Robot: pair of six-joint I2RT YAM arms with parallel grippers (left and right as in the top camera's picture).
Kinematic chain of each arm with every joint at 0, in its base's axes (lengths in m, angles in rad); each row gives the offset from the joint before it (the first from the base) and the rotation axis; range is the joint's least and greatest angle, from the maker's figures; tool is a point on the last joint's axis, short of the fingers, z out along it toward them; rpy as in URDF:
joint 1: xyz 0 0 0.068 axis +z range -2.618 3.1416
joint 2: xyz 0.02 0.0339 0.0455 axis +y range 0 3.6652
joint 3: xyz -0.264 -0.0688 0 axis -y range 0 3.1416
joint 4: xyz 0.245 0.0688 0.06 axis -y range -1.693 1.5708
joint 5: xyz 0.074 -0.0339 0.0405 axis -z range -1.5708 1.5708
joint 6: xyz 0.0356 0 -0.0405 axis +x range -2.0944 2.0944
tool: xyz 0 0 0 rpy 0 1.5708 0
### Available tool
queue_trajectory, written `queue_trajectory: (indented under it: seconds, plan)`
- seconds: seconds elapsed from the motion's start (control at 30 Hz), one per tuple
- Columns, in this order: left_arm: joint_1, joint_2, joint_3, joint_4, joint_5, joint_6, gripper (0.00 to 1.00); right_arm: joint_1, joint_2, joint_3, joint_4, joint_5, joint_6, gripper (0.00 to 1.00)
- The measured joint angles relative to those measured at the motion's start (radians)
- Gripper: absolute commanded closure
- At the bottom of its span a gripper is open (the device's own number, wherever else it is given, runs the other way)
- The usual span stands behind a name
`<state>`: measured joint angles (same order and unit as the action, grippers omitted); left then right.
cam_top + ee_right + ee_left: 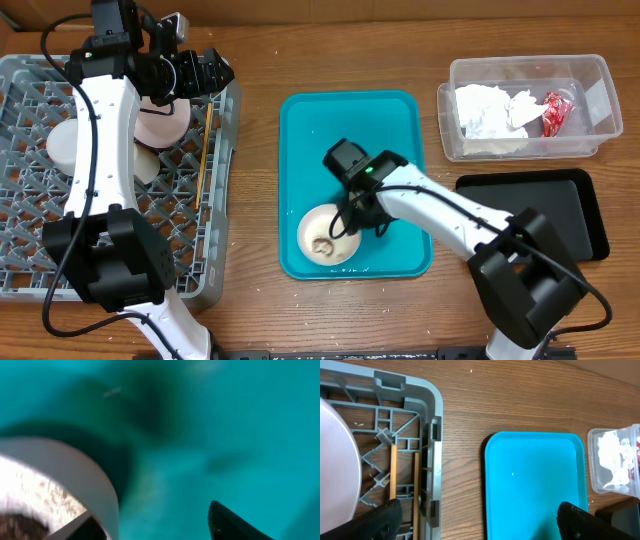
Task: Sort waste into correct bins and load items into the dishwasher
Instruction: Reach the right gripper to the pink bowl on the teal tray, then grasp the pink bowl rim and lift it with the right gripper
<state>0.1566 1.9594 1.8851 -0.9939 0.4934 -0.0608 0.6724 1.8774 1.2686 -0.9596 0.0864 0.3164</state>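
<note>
White bowl point(311, 229) (brownish rice-like scraps point(322, 244) inside) on teal tray point(350, 130); right end effector point(352, 220) spread wide astride its rim

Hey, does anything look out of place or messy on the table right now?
Only the white bowl on the teal tray: brownish food scraps sit inside it. Nothing looks spilled, tipped or broken.

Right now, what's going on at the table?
The right gripper sits open at the rim of the white bowl holding food scraps on the teal tray. The left gripper hangs open over the grey rack, which already holds chopsticks and other white dishes. Napkins and the red wrapper are in the clear tub.
</note>
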Motion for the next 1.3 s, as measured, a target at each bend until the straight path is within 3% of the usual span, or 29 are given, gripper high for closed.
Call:
queue_trajectory:
  seconds: [0.27,0.5,0.7,0.77,0.87,1.07,1.3]
  plan:
    - [0.0,0.0,0.0,0.0,0.0,0.0,0.0,-0.241,0.002,0.048,-0.006,0.086,0.033,0.24]
    - [0.0,0.0,0.0,0.0,0.0,0.0,0.0,-0.37,0.005,0.257,-0.084,0.098,0.019,0.2]
    - [0.0,0.0,0.0,0.0,0.0,0.0,0.0,-0.312,0.005,0.344,-0.107,-0.061,-0.061,0.23]
    - [0.0,0.0,0.0,0.0,0.0,0.0,0.0,-0.257,0.007,0.344,-0.109,-0.098,-0.078,0.3]
    - [0.0,0.0,0.0,0.0,0.0,0.0,0.0,-0.165,0.014,0.344,-0.108,-0.113,-0.087,0.51]
    - [0.0,0.0,0.0,0.0,0.0,0.0,0.0,-0.001,0.1,0.344,-0.126,0.015,0.011,0.49]
    - [0.0,0.0,0.0,0.0,0.0,0.0,0.0,0.01,0.194,0.344,-0.159,0.117,0.117,0.45]
